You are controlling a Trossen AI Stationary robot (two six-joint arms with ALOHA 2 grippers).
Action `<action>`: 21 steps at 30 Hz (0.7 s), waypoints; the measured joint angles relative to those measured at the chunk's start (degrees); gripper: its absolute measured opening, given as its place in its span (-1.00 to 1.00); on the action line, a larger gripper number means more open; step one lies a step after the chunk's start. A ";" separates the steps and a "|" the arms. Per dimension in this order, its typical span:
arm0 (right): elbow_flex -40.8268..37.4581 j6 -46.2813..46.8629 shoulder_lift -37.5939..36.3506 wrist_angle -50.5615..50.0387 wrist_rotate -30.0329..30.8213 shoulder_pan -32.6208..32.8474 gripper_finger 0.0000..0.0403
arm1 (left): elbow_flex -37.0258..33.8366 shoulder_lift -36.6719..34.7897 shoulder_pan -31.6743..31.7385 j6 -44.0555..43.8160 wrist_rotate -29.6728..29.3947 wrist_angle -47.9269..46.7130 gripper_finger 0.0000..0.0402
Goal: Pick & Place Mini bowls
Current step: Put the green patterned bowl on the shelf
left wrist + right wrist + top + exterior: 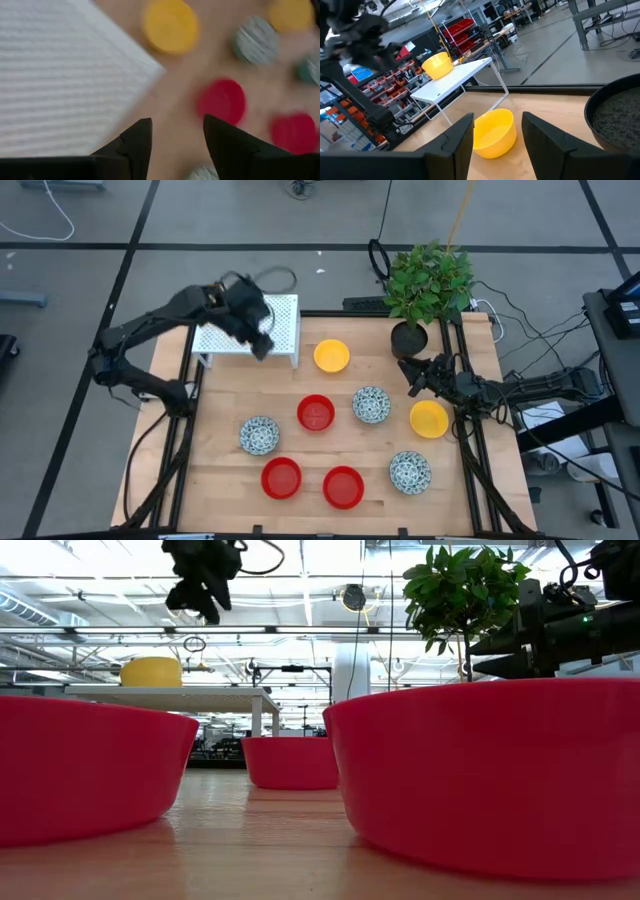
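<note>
Hanging high over the front corner of the white rack (285, 310): left claw (175, 125), fingers spread, nothing between them. Parked low beside the plant pot (408, 338): right claw (497, 122), likewise spread and empty, facing a yellow bowl (492, 132) near the rack. Scattered over the table (215, 480): eight bowls, with a red one (316, 412) at the middle just beside a speckled one (371, 404), two more red at the front edge. Perched on the rack top: one more yellow bowl (437, 65).

Likely trouble from here:
- Dropping the left claw too close to the rack, clipping its edge and shaking off the perched bowl.
- Pinching a glossy rim off-centre, letting it squirt out or tip.
- Reaching for the middle red one and shoving its speckled neighbour.
- Swinging the right claw wide and knocking the pot.
</note>
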 joint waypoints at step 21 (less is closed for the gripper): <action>-0.01 -0.95 0.00 -0.02 -0.30 0.00 -0.23 | -13.45 0.07 -41.67 -8.81 -0.86 6.89 -0.07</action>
